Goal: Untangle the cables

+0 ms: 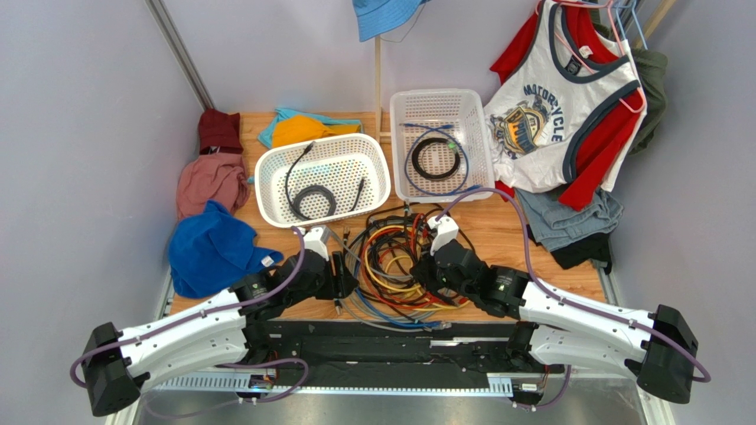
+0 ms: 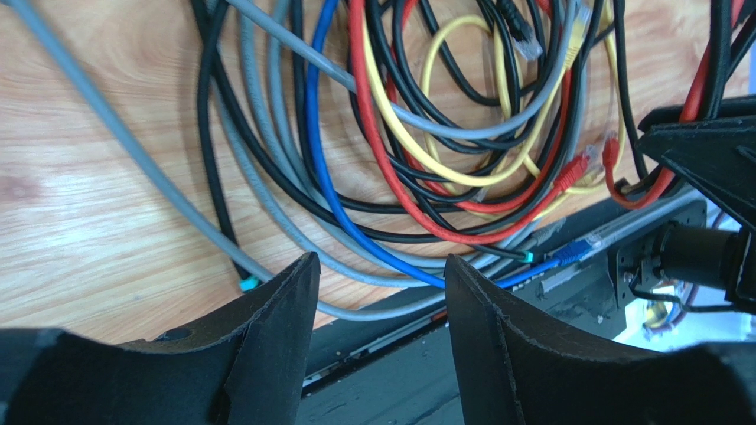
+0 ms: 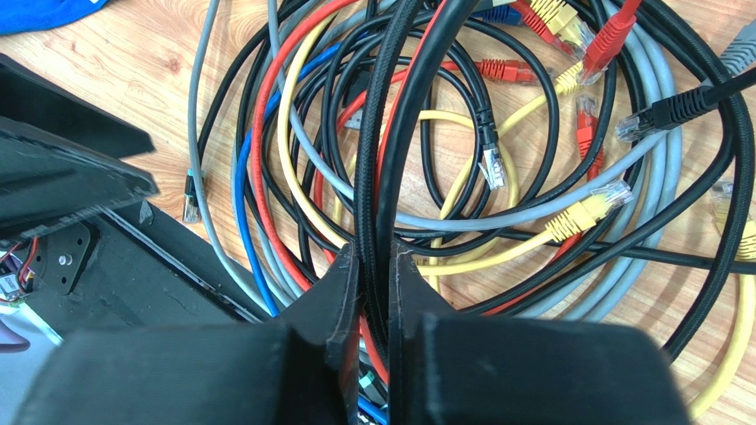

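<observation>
**Desk and cables.** The cables (image 1: 399,266) lie as one tangled heap of black, grey, blue, red and yellow loops. The heap sits at the near middle of the desk (image 1: 486,235), between the two hands, and some loops hang over the near edge onto the black rail.

**Left arm.** The arm is laid low from its base at the near left and angled inward, with the wrist bent toward the left side of the heap. The left hand (image 1: 346,280) is held partly open. In its wrist view the two fingers of the left hand (image 2: 380,266) are seen well apart above the near edge of the desk. Grey and blue strands of the cables (image 2: 312,133) pass beyond the gap, and nothing is seen gripped.

**Right arm.** The arm is laid low from the near right, mirrored inward, with the wrist bent down over the right side of the heap. The right hand (image 1: 429,268) is closed. In its wrist view the right hand (image 3: 374,266) is seen pinched on black strands of the cables (image 3: 377,133), one of them braided, which rise between its fingers.

**Surroundings.** Two white baskets stand on the far side, the left basket (image 1: 266,181) and the right basket (image 1: 401,142), each holding coiled cord. A blue cloth (image 1: 208,252) lies at the left of the desk.
</observation>
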